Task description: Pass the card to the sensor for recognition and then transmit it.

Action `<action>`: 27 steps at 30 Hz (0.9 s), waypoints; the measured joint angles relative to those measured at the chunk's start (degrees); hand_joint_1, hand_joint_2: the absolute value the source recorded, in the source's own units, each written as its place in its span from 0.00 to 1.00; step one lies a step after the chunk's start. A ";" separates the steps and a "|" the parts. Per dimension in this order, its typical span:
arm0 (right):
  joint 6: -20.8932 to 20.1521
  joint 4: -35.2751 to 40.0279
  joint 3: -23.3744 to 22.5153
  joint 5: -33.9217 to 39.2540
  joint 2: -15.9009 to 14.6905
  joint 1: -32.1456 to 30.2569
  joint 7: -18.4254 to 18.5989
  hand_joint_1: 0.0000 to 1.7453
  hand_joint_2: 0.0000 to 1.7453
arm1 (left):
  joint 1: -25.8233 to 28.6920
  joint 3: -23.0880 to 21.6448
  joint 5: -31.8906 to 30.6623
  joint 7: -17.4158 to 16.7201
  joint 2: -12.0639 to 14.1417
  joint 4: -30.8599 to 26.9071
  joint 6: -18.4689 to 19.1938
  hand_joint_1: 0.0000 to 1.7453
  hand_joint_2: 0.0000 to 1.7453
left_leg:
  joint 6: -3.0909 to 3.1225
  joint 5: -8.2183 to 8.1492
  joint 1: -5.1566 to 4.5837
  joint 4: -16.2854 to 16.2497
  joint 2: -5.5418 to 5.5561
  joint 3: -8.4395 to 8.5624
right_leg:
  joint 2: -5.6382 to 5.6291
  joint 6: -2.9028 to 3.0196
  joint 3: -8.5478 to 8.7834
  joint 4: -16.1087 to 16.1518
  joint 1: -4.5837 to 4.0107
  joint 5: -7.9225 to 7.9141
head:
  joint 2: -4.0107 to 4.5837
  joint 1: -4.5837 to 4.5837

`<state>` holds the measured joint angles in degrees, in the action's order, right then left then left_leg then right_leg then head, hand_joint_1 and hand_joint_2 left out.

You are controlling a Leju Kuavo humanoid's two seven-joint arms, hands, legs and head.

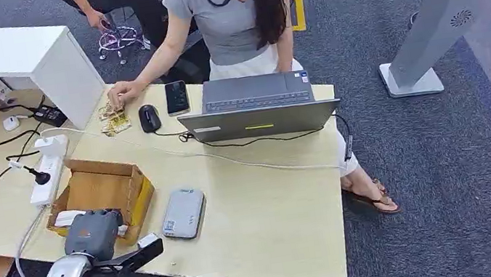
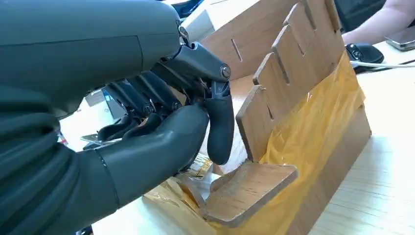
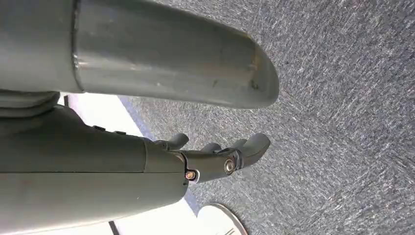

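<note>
Left hand (image 1: 93,233) sits over the near end of the wooden box (image 1: 104,186), dark fingers (image 2: 219,128) curled inside against a thin pale card (image 2: 100,141); whether the card is actually gripped, cannot tell. Box: slotted plywood walls, yellow tape, on a pale wood-grain table (image 1: 269,216), grey rounded sensor (image 1: 183,213) just beside it. Right hand (image 3: 215,159) hangs over grey carpet, fingers loosely apart, holding nothing.
</note>
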<state>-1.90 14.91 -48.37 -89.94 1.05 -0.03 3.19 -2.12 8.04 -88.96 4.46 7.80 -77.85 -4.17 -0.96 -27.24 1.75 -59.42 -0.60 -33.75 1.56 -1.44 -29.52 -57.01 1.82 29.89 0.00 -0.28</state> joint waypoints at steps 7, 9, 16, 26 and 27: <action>0.00 0.00 0.00 0.00 0.00 0.00 0.00 0.00 0.00 | 0.00 -0.07 0.00 0.00 0.07 0.00 0.00 1.00 1.00 | 0.00 0.00 0.00 0.00 0.00 0.00 | 0.00 0.00 0.00 0.00 0.00 0.00 | 0.00 0.00; 0.00 0.00 0.00 0.00 0.00 0.00 0.00 0.00 0.00 | 0.00 -0.09 0.00 -0.02 0.07 0.00 0.00 1.00 1.00 | 0.00 0.00 0.00 0.00 0.00 0.00 | 0.00 0.00 0.00 0.00 0.00 0.00 | 0.00 0.00; 0.00 0.00 0.00 0.00 0.00 0.00 0.00 0.00 0.00 | 0.00 -0.24 0.00 -0.07 0.07 0.02 -0.04 1.00 1.00 | 0.00 0.00 0.00 0.00 0.00 0.00 | 0.00 0.00 0.00 0.00 0.00 0.00 | 0.00 0.00; -0.02 0.00 -0.02 0.00 0.00 0.00 0.00 0.00 0.00 | -0.20 -0.33 0.22 -0.33 -0.02 -0.74 -3.39 0.00 1.00 | 0.00 0.00 0.00 0.00 0.00 0.05 | -0.01 0.00 0.04 0.00 0.00 0.00 | 0.00 0.00; -0.02 0.00 -0.04 0.00 0.00 -0.01 0.00 0.00 0.00 | -0.05 -0.33 0.39 -0.15 -0.11 -1.38 -3.93 0.00 1.00 | 0.00 0.01 0.00 0.00 -0.01 0.05 | -0.01 0.00 0.03 0.00 0.00 0.00 | 0.00 0.00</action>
<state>-1.92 14.91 -48.41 -89.94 1.05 -0.05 3.19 -2.18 7.72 -88.56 4.30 7.70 -79.23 -8.11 -0.97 -27.24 1.75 -59.42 -0.60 -33.70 1.55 -1.44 -29.49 -57.01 1.82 29.89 0.00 -0.28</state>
